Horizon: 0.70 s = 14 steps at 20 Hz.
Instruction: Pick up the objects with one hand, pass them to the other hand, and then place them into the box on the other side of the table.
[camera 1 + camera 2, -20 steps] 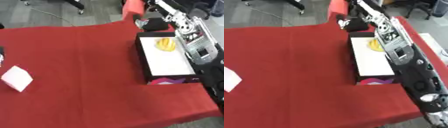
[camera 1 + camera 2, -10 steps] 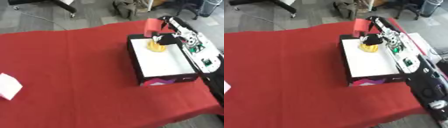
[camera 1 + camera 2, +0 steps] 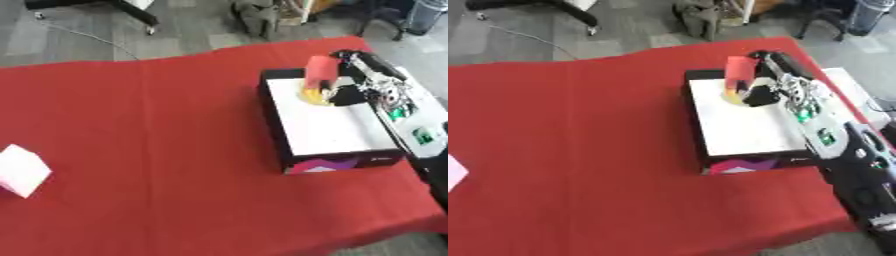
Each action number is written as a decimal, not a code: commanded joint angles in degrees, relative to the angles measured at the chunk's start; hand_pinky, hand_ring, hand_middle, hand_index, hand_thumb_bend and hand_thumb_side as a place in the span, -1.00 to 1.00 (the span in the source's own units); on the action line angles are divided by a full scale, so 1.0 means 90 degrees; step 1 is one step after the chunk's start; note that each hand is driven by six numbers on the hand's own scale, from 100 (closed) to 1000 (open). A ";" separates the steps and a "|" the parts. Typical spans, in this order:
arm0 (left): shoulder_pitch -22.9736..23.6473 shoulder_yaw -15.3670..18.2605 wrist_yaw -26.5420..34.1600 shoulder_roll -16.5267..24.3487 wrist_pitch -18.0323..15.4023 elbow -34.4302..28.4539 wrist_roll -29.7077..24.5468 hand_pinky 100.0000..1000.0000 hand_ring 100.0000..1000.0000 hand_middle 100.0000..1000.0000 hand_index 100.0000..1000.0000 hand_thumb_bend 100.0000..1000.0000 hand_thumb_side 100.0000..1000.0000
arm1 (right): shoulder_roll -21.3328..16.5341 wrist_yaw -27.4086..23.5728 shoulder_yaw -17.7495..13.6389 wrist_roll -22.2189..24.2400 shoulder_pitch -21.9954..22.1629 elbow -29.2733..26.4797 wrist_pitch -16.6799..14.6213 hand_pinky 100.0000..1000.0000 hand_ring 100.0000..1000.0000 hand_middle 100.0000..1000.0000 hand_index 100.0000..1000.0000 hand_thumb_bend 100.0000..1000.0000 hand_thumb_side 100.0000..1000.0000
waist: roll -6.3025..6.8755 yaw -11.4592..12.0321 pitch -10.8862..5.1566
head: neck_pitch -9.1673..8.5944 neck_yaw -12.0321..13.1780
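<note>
My right hand [image 3: 343,94] reaches from the right over the far end of the box [image 3: 325,125], a black-walled box with a white floor. Its fingers are curled round a red object [image 3: 320,68] held above the box's far left corner. A yellow object [image 3: 310,93] lies on the white floor just beneath the red one. A white block [image 3: 21,170] rests on the red tablecloth at the far left. My left hand shows in neither view.
The red cloth [image 3: 157,125] covers the table, and its front edge runs along the bottom. Grey floor, a chair base [image 3: 131,15] and a bag [image 3: 262,15] lie beyond the far edge.
The camera has barely shifted, so the whole scene sits nearly the same. My right hand has carried the red object from beyond the box's far edge to over the yellow object inside.
</note>
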 commanded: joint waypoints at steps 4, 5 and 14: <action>-0.0064 0.0081 0.0016 0.0219 -0.0020 -0.0087 -0.0012 0.42 0.35 0.31 0.69 -0.32 0.12 | -0.0190 0.0413 -0.0219 0.0334 -0.0086 0.0023 0.0020 1.00 1.00 0.88 1.00 -1.00 -0.55 | 0.0011 -0.0006 -0.0081 | -0.0032 0.0038; -0.0067 0.0079 0.0015 0.0218 -0.0017 -0.0083 -0.0019 0.42 0.35 0.31 0.69 -0.32 0.12 | -0.0192 0.0412 -0.0228 0.0312 -0.0085 -0.0004 0.0042 1.00 1.00 0.89 1.00 -1.00 -0.54 | 0.0011 -0.0006 -0.0083 | -0.0030 0.0042; -0.0202 0.0113 0.0238 0.0258 0.0085 0.0063 -0.0381 0.42 0.36 0.31 0.71 -0.34 0.15 | -0.0075 -0.0651 -0.0341 -0.0439 -0.0089 -0.0638 0.0294 1.00 1.00 0.89 1.00 -1.00 -0.77 | 0.0040 0.0001 -0.0112 | 0.0021 0.0247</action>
